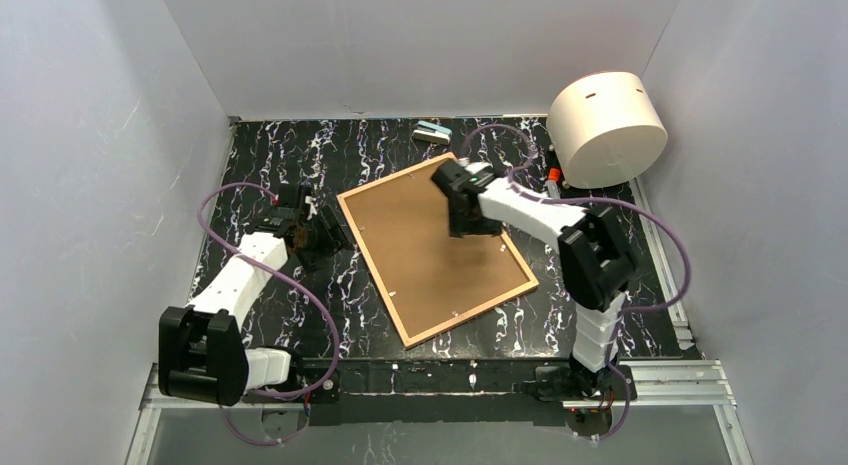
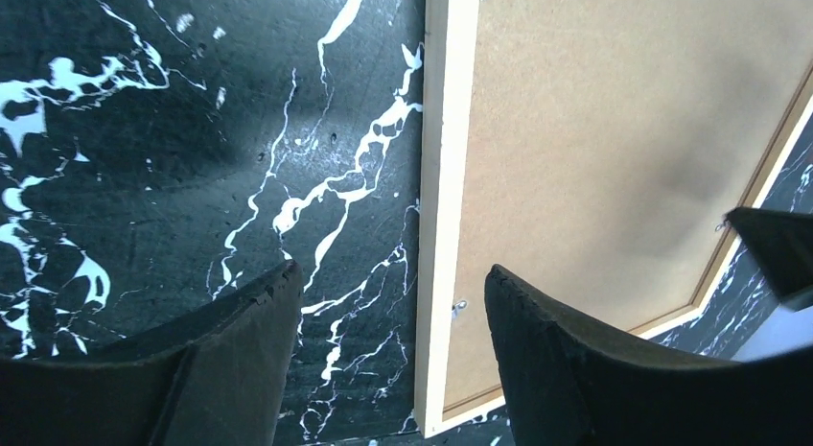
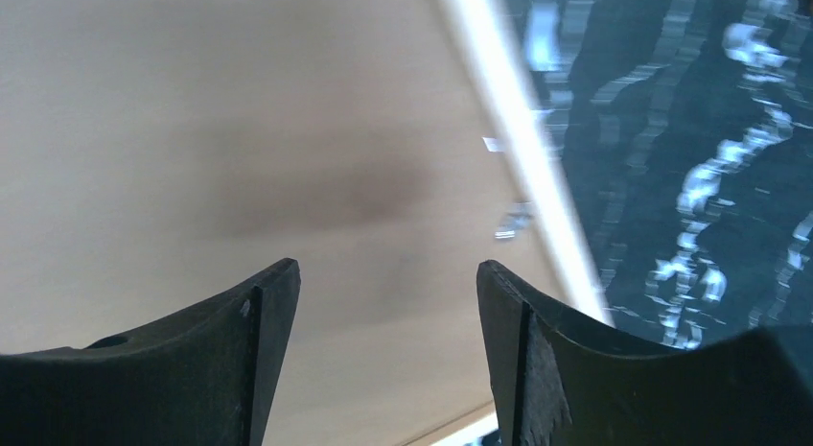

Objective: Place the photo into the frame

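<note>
The frame (image 1: 373, 268) lies flat on the black marble table, back side up, with a brown backing board (image 1: 425, 260) inside its light-wood edging. The photo is hidden. My left gripper (image 1: 322, 230) is open and empty at the frame's left edge. In the left wrist view the edging (image 2: 436, 225) runs between the spread fingers of that gripper (image 2: 391, 269), beside the board (image 2: 594, 129). My right gripper (image 1: 462, 225) is open and empty over the board's far right part. In the right wrist view this gripper (image 3: 385, 265) hangs above the board (image 3: 240, 129), close to the edging (image 3: 518, 129).
A large white cylinder (image 1: 607, 125) stands at the back right. A small grey stapler-like object (image 1: 432, 133) lies at the back edge. A red pen-like thing (image 1: 551, 175) lies beside the cylinder. Small metal tabs (image 3: 513, 221) sit along the frame's inner edge. Grey walls enclose the table (image 1: 290, 165).
</note>
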You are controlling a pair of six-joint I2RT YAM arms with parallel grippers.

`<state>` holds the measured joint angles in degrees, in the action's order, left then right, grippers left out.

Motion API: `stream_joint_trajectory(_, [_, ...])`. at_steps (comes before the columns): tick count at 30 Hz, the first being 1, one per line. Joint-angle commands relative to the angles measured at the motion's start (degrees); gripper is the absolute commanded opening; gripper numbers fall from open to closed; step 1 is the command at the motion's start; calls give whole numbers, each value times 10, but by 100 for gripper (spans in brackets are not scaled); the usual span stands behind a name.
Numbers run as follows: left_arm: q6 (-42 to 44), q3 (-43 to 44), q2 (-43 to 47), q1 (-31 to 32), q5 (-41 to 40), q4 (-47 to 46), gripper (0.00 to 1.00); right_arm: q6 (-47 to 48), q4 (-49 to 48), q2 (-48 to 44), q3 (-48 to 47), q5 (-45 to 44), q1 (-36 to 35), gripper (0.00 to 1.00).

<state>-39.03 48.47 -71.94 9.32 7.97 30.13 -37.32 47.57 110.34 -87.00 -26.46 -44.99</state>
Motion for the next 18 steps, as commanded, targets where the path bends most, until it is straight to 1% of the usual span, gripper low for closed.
stream_joint_trajectory(1, [10, -11, -10, -2, 42, -13, 68, -27, 2, -71, 63, -45, 62, 77])
stream_joint_trajectory(4, [10, -11, -17, -2, 45, -17, 68, -28, -11, -79, 93, -37, 100, 77])
stream_joint_trajectory(8, [10, -12, -23, -2, 49, -19, 68, -22, -34, -69, 114, -12, 135, 71])
stream_joint_trajectory(18, [9, -14, -28, -2, 48, -19, 68, 5, -88, -57, 157, 52, 172, 62])
